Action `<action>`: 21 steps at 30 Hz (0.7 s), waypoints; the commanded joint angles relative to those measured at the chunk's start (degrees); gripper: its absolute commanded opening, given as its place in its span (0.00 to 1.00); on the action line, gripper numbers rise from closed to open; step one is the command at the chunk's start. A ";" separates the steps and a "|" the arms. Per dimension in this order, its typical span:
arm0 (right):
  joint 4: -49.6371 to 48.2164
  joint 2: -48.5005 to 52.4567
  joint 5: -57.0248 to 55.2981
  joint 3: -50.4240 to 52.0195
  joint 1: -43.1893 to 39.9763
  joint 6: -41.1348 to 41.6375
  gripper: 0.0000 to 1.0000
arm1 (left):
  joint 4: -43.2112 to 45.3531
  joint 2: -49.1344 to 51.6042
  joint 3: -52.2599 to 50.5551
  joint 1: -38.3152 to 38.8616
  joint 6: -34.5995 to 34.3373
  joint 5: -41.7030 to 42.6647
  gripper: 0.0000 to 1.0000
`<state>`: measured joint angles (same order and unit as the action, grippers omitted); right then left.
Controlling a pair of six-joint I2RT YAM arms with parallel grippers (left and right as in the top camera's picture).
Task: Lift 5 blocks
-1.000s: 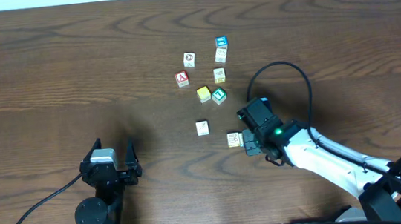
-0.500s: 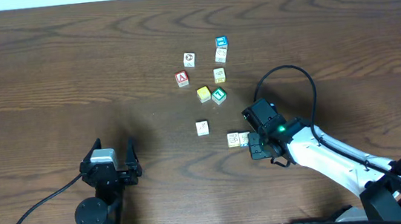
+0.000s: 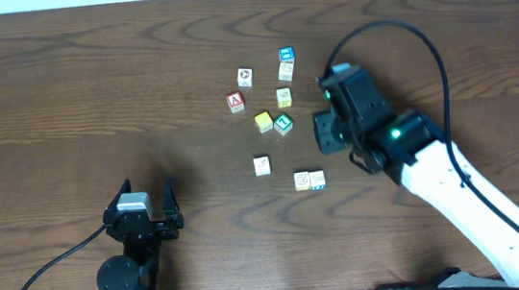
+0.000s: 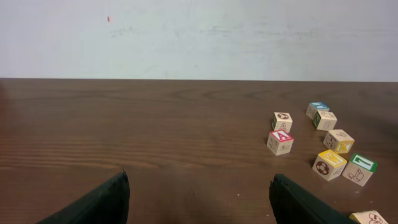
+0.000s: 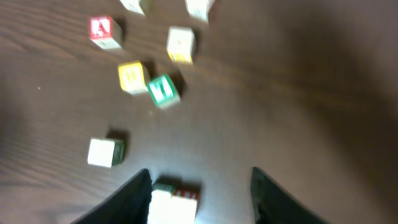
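Small wooden blocks lie scattered mid-table. The green block (image 3: 282, 123) (image 5: 163, 90) touches the yellow block (image 3: 264, 121) (image 5: 133, 77). A pale cream block (image 3: 262, 166) (image 5: 104, 152) sits alone. Another cream block (image 3: 302, 180) rests against a blue-marked white block (image 3: 317, 179); in the right wrist view this pair (image 5: 174, 202) lies on the table by my left finger. My right gripper (image 3: 326, 133) (image 5: 200, 171) hangs open above the table, holding nothing. My left gripper (image 3: 155, 204) (image 4: 199, 177) stands open and empty at the near left.
A red "A" cube (image 3: 236, 101) (image 4: 280, 142), a blue-topped cube (image 3: 286, 55) (image 4: 318, 109) and a few more pale cubes (image 3: 286, 71) lie farther back. The right arm's black cable (image 3: 423, 46) arcs above the table.
My right gripper opened and left the blue-marked white block beside the cream one. It then rose and drew back toward the far side. The left arm stayed still.
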<state>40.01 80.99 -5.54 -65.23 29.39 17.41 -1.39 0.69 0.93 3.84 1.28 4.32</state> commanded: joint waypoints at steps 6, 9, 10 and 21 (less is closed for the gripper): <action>-3.23 18.34 2.16 -10.78 -0.92 -11.04 0.69 | -2.27 -0.02 -0.70 -0.28 -0.31 0.98 0.73; -3.02 24.52 2.89 -15.63 -0.90 -12.15 0.61 | -2.27 -0.02 -0.70 -0.28 -0.31 0.96 0.73; -2.89 26.29 2.89 -17.18 -0.90 -12.17 0.59 | -2.27 -0.02 -0.70 -0.28 -0.31 0.96 0.73; -4.52 37.03 6.95 -20.59 -0.83 -15.37 0.53 | -2.27 -0.02 -0.70 -0.28 -0.31 0.96 0.72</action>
<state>35.35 115.96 0.34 -84.84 29.32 3.84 -1.39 0.71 0.93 3.84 1.28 4.29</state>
